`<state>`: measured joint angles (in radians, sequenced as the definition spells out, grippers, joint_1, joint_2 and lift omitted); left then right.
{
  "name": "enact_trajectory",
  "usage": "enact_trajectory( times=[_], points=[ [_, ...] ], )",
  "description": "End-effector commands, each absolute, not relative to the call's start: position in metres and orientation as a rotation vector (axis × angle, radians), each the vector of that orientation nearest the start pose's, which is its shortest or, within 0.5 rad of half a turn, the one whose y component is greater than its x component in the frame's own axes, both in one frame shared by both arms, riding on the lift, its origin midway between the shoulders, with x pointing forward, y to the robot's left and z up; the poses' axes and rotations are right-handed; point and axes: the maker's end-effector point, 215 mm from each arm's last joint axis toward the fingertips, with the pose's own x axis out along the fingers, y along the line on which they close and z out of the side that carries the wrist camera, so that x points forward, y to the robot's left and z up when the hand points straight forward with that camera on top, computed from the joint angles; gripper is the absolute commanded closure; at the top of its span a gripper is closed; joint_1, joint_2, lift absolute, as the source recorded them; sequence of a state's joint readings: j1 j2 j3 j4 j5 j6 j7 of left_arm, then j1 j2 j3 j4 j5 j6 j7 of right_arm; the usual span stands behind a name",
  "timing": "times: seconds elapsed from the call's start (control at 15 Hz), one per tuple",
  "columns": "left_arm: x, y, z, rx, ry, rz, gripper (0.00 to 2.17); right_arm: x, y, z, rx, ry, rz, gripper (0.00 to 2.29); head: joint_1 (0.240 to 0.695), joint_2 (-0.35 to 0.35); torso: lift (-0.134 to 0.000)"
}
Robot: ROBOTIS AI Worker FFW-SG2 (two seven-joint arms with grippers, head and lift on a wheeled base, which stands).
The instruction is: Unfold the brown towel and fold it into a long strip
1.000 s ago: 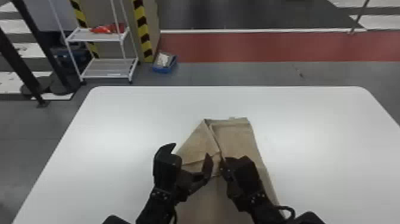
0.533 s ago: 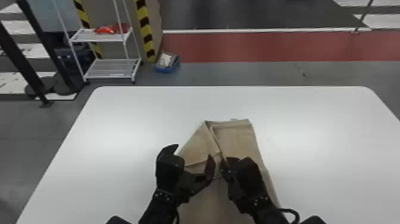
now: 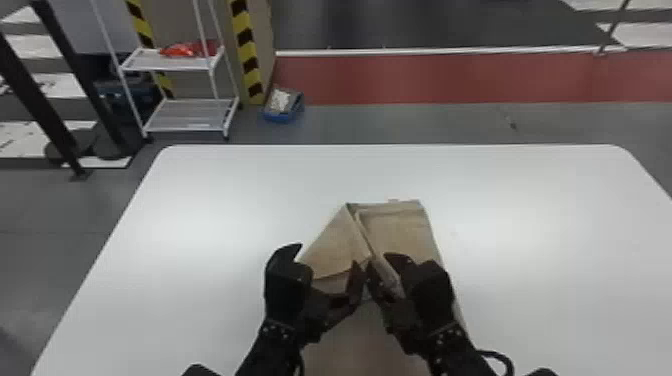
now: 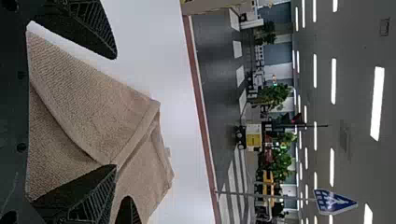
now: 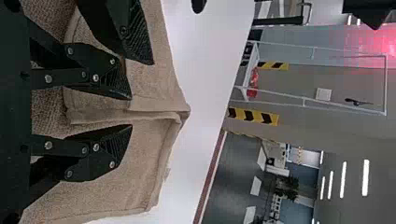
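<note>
The brown towel [image 3: 395,230] lies lengthwise near the table's middle, its left side folded inward to a slanting point at the far end. My left gripper [image 3: 327,257] stands open over that flap's left part, one finger beside the towel's outer edge. In the left wrist view the towel [image 4: 88,98] spreads between the widely parted fingers of the left gripper [image 4: 115,112]. Close beside it, my right gripper [image 3: 381,263] is at the flap's inner edge. In the right wrist view a towel fold [image 5: 154,103] runs between the parted fingers of the right gripper [image 5: 130,111].
The white table [image 3: 225,200] extends around the towel on both sides and beyond its far end. Past the far edge, on the floor, stand a white shelf rack [image 3: 190,117] and a blue bin [image 3: 283,107].
My right gripper's fingers have come apart from a closer stance, staying at the flap's edge. The left gripper has hardly moved, and the towel's shape looks nearly the same.
</note>
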<state>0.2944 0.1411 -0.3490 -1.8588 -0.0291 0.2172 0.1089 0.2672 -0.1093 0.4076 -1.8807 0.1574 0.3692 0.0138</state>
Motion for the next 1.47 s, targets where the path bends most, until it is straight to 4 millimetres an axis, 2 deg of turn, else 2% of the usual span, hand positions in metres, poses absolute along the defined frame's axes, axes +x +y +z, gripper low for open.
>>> enact_trajectory(
  times=[0.0, 0.2, 0.67, 1.2, 1.27, 1.33, 1.4],
  points=[
    [0.467, 0.084, -0.423, 0.116, 0.235, -0.257, 0.04, 0.45, -0.036, -0.437, -0.205, 0.311, 0.401, 0.8, 0.695, 0.058, -0.114],
    [0.466, 0.083, -0.424, 0.118, 0.237, -0.258, 0.04, 0.446, -0.04, -0.441, -0.204, 0.321, 0.387, 0.81, 0.695, 0.059, -0.114],
    [0.464, 0.081, -0.427, 0.118, 0.242, -0.263, 0.04, 0.435, -0.056, -0.47, -0.22, 0.402, 0.367, 0.81, 0.695, 0.039, -0.114],
    [0.46, 0.079, -0.43, 0.12, 0.25, -0.266, 0.04, 0.434, -0.056, -0.464, -0.218, 0.385, 0.369, 0.83, 0.695, 0.029, -0.114],
    [0.459, 0.079, -0.431, 0.12, 0.252, -0.266, 0.04, 0.434, -0.056, -0.465, -0.219, 0.391, 0.368, 1.17, 0.695, 0.03, -0.114],
    [0.459, 0.08, -0.431, 0.12, 0.252, -0.265, 0.04, 0.433, -0.057, -0.468, -0.222, 0.404, 0.368, 1.33, 0.695, 0.03, -0.114],
    [0.459, 0.079, -0.431, 0.12, 0.252, -0.266, 0.04, 0.433, -0.057, -0.468, -0.223, 0.406, 0.367, 1.33, 0.695, 0.03, -0.114]
  ],
)
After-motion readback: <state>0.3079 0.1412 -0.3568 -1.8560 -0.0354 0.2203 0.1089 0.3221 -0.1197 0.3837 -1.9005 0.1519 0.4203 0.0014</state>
